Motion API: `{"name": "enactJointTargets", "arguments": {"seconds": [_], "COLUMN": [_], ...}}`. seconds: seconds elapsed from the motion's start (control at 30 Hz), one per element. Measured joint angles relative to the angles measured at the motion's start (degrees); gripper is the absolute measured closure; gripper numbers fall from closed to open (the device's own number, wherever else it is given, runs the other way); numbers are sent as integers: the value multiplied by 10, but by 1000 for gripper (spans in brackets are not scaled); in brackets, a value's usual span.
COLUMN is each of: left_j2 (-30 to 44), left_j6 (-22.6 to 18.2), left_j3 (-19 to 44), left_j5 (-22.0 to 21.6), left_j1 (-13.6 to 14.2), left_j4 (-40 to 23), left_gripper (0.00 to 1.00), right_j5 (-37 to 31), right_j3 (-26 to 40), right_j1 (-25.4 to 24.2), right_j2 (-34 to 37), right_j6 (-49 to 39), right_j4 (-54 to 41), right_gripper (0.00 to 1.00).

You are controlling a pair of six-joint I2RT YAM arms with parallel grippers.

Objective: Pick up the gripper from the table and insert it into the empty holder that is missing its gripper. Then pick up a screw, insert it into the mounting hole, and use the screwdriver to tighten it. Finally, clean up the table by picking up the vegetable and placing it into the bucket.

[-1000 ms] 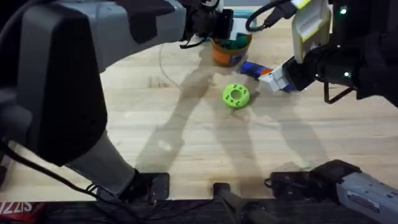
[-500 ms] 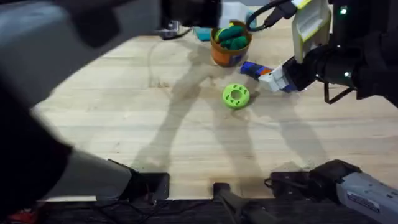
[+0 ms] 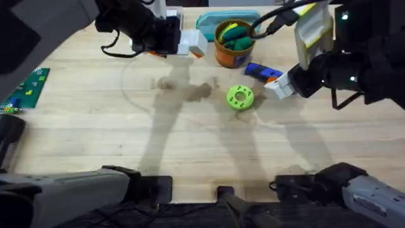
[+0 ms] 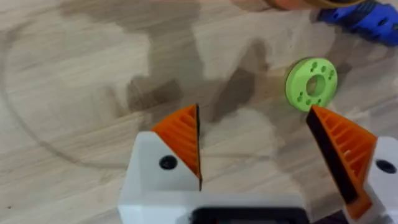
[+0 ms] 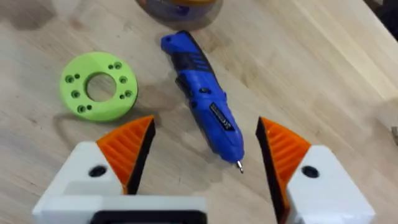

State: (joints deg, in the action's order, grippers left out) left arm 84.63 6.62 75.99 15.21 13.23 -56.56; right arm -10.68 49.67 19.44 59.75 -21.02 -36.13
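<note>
Screwdriver (image 5: 205, 102) lies flat on the table (image 3: 95, 139), blue body w/ a thin metal bit at one end, just beside the bucket (image 3: 231, 54) on its right-arm side. Overhead also shows an orange pad of the right gripper next to it. Right gripper (image 5: 205, 158) hangs over the screwdriver's bit end, fingers spread wide, orange ribbed pads (image 5: 130, 146) either side of the tool and apart from it, nothing held.

Bucket stands upright near the table's far edge, orange, w/ green and yellow veg (image 3: 235, 37) inside. Green ring (image 3: 240, 97) w/ small holes round it lies flat just nearer than the bucket, close to the screwdriver but not touching.

Left gripper (image 4: 255, 146) is open too, pads well apart, empty, bare wood between them. In overhead, it (image 3: 190, 45) sits left of the bucket, near the far edge. Teal case (image 3: 212, 22) lies behind the bucket. Green circuit board (image 3: 25, 88) lies far left of the bucket, at the table's edge.
</note>
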Motion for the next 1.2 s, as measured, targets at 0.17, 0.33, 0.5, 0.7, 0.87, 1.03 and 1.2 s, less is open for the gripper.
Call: {"name": "enactJointTargets", "arguments": {"seconds": [0.17, 0.33, 0.5, 0.7, 0.87, 1.03, 1.2], "left_j2": [0, 0, 0, 0, 0, 0, 0], "left_j6": [-4, -4, -5, -5, -6, -6, -6], "left_j3": [0, 0, 0, 0, 0, 0, 0], "left_j5": [0, 0, 0, 0, 0, 0, 0], "left_j1": [0, 0, 0, 0, 0, 0, 0], "left_j4": [-21, -21, -20, -20, -20, -20, -20], "left_gripper": [13, 13, 13, 13, 12, 13, 13], "right_j5": [0, 0, 0, 0, 0, 0, 0], "right_j3": [0, 0, 0, 0, 0, 0, 0], "right_j1": [0, 0, 0, 0, 0, 0, 0], "right_j2": [0, 0, 0, 0, 0, 0, 0], "right_j6": [0, 0, 0, 0, 0, 0, 0], "right_j4": [-2, -2, -3, -3, -3, -3, -3], "right_gripper": [28, 28, 28, 28, 28, 28, 28]}}
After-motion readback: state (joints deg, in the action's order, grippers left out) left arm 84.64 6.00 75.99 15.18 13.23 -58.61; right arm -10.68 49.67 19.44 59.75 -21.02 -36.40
